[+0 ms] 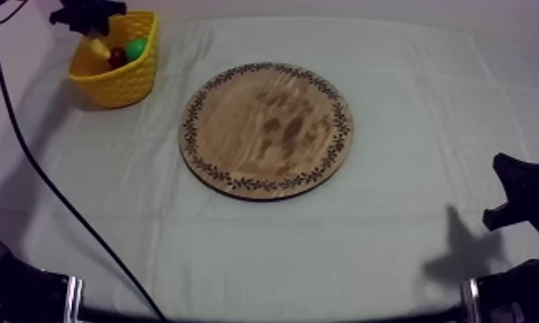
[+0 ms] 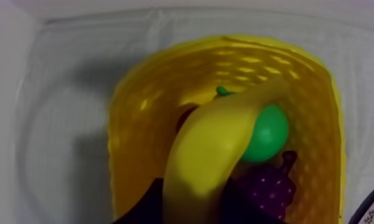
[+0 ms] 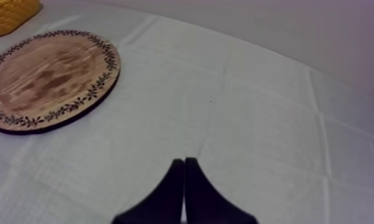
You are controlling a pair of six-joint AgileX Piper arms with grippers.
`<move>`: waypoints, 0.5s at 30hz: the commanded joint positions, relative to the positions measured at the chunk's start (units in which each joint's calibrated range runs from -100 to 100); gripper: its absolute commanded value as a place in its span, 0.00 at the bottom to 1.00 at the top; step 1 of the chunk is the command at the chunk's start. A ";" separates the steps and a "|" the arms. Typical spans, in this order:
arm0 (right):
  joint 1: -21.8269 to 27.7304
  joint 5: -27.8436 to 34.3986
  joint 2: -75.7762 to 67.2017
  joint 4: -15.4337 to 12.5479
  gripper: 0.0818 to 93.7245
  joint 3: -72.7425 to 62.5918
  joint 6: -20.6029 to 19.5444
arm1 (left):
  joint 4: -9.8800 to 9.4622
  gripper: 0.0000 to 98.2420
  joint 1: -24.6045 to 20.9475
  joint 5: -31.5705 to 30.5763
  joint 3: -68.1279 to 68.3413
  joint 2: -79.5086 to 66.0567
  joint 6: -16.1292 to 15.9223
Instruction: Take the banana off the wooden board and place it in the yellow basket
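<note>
The yellow banana hangs over the yellow basket at the table's far left, with my left gripper shut on it from above. In the left wrist view the banana runs out from between the dark fingers and points down into the basket. The round wooden board in the middle of the table has nothing on it. My right gripper is shut on nothing, low over the cloth at the right side.
Inside the basket lie a green pear, a bunch of purple grapes and a small red fruit. The right wrist view takes in the board and a corner of the basket.
</note>
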 commanded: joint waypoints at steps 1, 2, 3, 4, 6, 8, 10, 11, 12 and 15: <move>0.00 -0.01 0.00 -0.03 0.00 -0.03 -0.01 | 0.04 0.24 -0.04 -0.17 -0.09 0.00 0.02; 0.00 -0.01 0.00 -0.03 0.00 -0.03 -0.01 | 0.03 0.27 -0.09 -0.24 -0.18 0.02 0.15; 0.00 -0.01 0.00 -0.03 0.00 -0.03 -0.01 | 0.02 0.33 -0.14 -0.28 -0.18 0.04 0.24; 0.00 -0.01 0.00 -0.03 0.00 -0.03 -0.01 | 0.02 0.41 -0.18 -0.21 -0.07 0.02 0.26; 0.00 -0.01 0.00 -0.03 0.00 -0.03 -0.01 | 0.05 0.55 -0.23 -0.03 0.28 -0.16 0.09; 0.00 -0.01 0.00 -0.03 0.00 -0.03 -0.01 | 0.11 0.64 -0.25 0.08 0.49 -0.35 -0.20; 0.00 -0.01 0.00 -0.03 0.00 -0.03 -0.01 | 0.25 0.70 -0.32 0.13 0.49 -0.56 -0.52; 0.00 -0.01 0.00 -0.03 0.00 -0.03 -0.01 | 0.38 0.72 -0.37 0.15 0.42 -0.66 -0.71; 0.00 -0.01 0.00 -0.03 0.00 -0.03 -0.01 | 0.54 0.73 -0.41 0.16 0.38 -0.78 -0.90; 0.00 -0.01 0.00 -0.03 0.00 -0.03 -0.01 | 0.83 0.75 -0.49 0.17 0.44 -1.15 -1.19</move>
